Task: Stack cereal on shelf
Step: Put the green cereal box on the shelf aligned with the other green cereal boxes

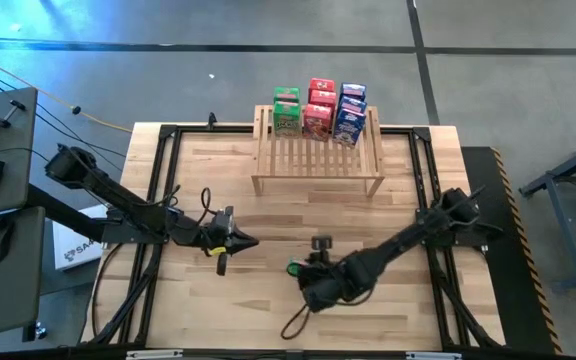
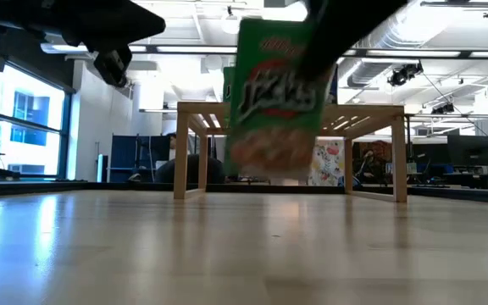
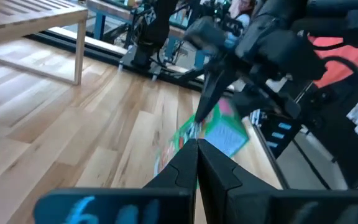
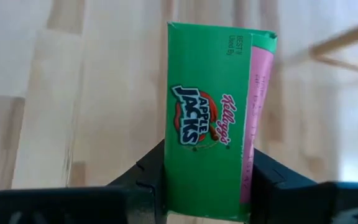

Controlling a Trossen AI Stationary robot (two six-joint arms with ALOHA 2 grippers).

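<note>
You've got a plain wood table [image 1: 218, 310] with the shelf [image 1: 318, 158] at the far edge, boxes already lined along its back. The right gripper [image 4: 207, 186] clamps a green cereal box [image 4: 213, 118] by its sides, lifted clear near the middle, probably for carrying over. Its long axis runs out past the fingers. The left gripper [image 1: 230, 243] waits alongside, pinched shut on nothing.
</note>
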